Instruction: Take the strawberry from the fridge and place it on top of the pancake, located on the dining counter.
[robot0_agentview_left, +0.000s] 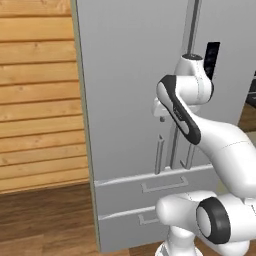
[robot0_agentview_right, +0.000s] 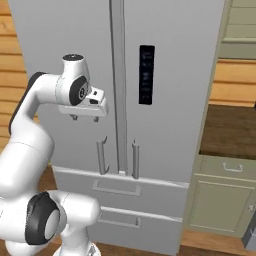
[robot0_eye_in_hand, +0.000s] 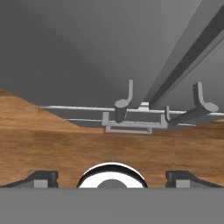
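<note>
Tall light-grey double-door fridge (robot0_agentview_right: 165, 75) stands shut, both doors closed, so nothing of its inside is visible; strawberry's spot can't be told. White arm's two-finger gripper (robot0_agentview_right: 85, 118) hangs pointing down just in front of the fridge's left door, above the upper end of the left vertical bar handle (robot0_agentview_right: 101, 156), not touching it. Jaws spread wide, holding nothing; dark fingertips (robot0_eye_in_hand: 41, 178) sit far apart in hand view. Black display panel (robot0_agentview_right: 146, 74) on the fridge's right door. Two grey drawers (robot0_agentview_right: 120, 189) below the doors. Brown wood floor (robot0_agentview_left: 45, 220) under the fridge.
</note>
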